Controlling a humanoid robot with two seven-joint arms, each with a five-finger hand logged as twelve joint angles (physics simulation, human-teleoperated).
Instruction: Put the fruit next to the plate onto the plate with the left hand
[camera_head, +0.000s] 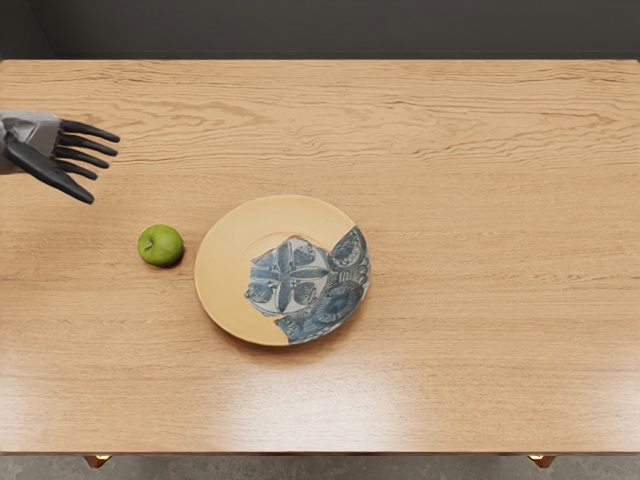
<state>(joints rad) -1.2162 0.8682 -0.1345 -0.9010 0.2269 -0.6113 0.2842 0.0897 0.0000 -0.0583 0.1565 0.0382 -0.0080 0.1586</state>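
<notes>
item: green apple (160, 245), lay on the tabletop (480, 180) just left of the plate (235, 265), ungrasped; left hand (55, 152) hovered apart, fingers (90, 133) spread, empty; placing not begun.

Grey hand (55, 152) with slender black fingers (88, 145)
</notes>
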